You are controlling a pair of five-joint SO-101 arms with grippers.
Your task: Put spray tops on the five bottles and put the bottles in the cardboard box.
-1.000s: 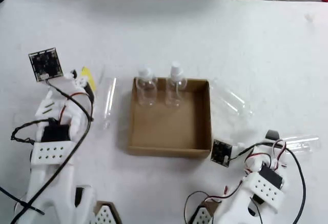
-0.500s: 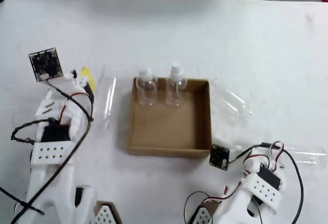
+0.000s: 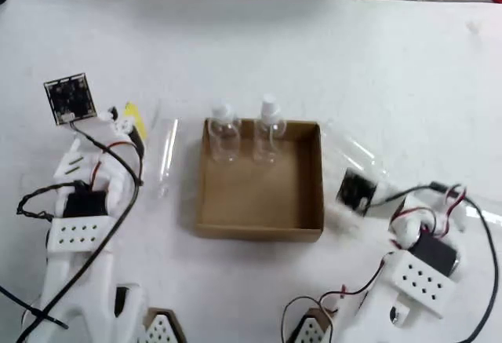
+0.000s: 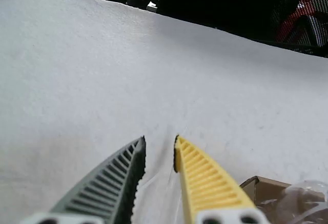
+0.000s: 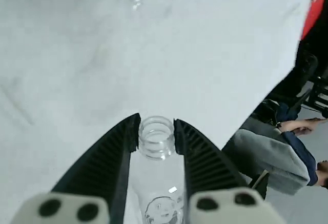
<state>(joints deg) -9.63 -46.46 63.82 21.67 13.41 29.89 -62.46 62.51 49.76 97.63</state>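
the right hand [image 5: 156, 125] grips an uncapped bottle [image 5: 160, 185] by the neck, right of the cardboard box [image 3: 259, 231], likely keeping its mouth free for a spray top. the left hand [image 4: 160, 147] hangs slightly parted, empty.

The high camera is looking down over the worktop [image 3: 314, 52] from above, taking in the cardboard box [image 3: 259, 229] in the middle. My left wrist camera is sitting close behind my left claw [image 4: 159, 142], facing low across the worktop and sharing a corner of that box with the high view. My right wrist camera is peering closely past my right claw [image 5: 156, 120] toward the worktop's edge.
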